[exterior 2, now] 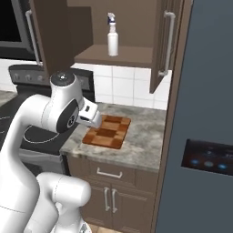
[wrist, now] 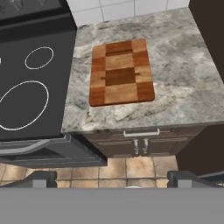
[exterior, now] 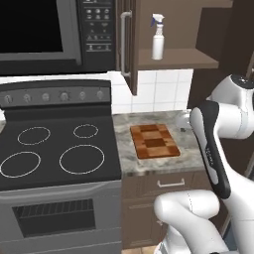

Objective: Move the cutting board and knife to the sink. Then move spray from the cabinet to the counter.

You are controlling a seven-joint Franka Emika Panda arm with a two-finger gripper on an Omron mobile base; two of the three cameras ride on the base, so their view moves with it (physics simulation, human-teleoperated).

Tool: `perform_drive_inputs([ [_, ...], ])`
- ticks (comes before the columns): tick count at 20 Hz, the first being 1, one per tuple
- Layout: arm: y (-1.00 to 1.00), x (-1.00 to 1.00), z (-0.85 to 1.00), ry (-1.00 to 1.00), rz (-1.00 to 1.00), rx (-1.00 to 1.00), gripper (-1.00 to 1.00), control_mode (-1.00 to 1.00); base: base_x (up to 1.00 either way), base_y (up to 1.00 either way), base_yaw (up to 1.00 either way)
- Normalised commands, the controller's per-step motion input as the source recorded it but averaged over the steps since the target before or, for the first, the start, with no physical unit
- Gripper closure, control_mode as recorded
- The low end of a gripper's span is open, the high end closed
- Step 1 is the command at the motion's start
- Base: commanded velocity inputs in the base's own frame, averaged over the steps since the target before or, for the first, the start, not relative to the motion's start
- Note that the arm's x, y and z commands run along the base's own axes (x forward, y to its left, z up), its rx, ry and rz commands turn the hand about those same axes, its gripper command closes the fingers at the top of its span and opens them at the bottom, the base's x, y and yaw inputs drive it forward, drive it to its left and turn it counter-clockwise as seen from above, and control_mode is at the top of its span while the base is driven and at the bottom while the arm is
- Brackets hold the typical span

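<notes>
- A checkered wooden cutting board (wrist: 122, 72) is seen lying flat on the grey marble desk (wrist: 183, 83), in the upper middle of the hand view, just right of the black glass stovetop (wrist: 30, 74).
- In the left base view the same board sits at the centre of the frame, with the white arm rising at the lower right.
- The gripper (wrist: 112, 178) is held well above the desk, looking down; its two dark fingers (wrist: 41, 178) stand far apart at the bottom corners of the hand view, with nothing between them.
- A white spray bottle (exterior: 158, 37) with a blue nozzle is seen upright on the shelf of the open wall cabinet (exterior: 178, 58), at the top of both base views.
- By the look of it, no part of the task is done: the board is not yet lifted and the spray is not yet brought down.
- No knife can be made out on the board or the desk; a dark patch on the board's middle may be only a wood block.
- The sink is outside all three frames.
- The right edge of the desk is partly hidden by the arm in the left base view.
</notes>
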Motion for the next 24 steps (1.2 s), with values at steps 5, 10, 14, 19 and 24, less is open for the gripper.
perform_drive_inputs([
  [5, 0.0, 0.0, 0.0, 0.0, 0.0, 0.0, -1.0, 1.0, 0.0, -0.03, -0.14],
  [10, 0.0, 0.0, 0.0, 0.0, 0.0, 0.0, -1.0, 1.0, 0.01, 0.0, -0.09],
  [14, 0.0, 0.0, 0.0, 0.0, 0.0, 0.0, -1.0, 1.0, 0.06, 0.0, -0.08],
  [19, 0.0, 0.0, 0.0, 0.0, 0.0, 0.0, -1.0, 1.0, 0.03, 0.0, -0.07],
  [24, 0.0, 0.33, -0.06, 0.0, -0.02, 0.0, -1.0, -1.0, 0.03, 0.0, -0.01],
])
